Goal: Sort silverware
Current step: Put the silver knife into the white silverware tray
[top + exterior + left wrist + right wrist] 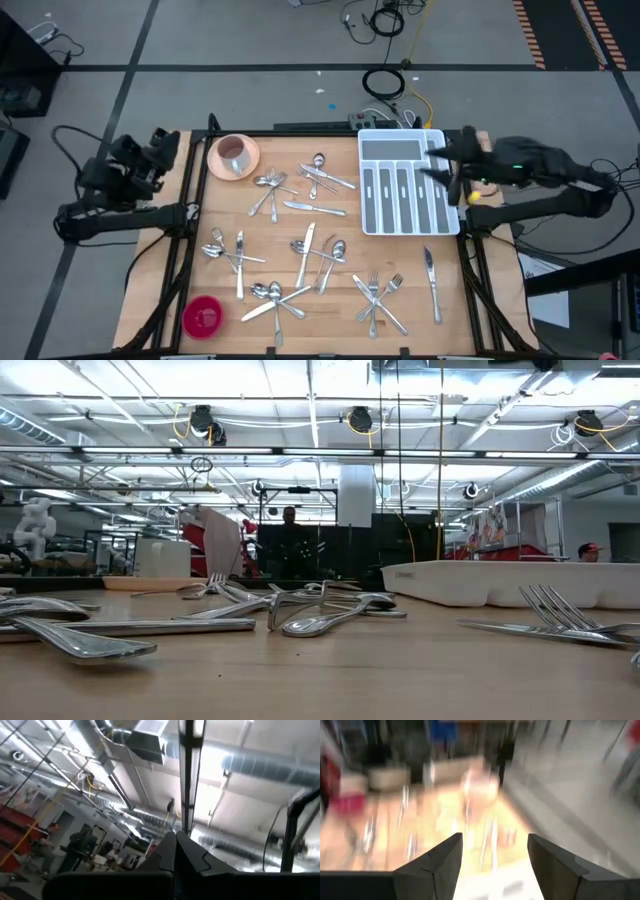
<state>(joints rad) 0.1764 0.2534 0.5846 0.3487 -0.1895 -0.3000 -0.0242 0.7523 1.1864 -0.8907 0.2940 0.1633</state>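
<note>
Evidently, the silverware [300, 245] was left scattered across the bench [340, 310], filling the frame's middle and lower part. The right pincer [440, 165], released and empty, was held over the white tray [405, 150] at right, so every piece lay leftward and below it. The left pincer [176, 851], clenched, was moving at the bench's left edge.

A white cutlery tray [408, 185] lies far right, a pink cup [233, 153] on its saucer far left, a red bowl [203, 316] near left.
</note>
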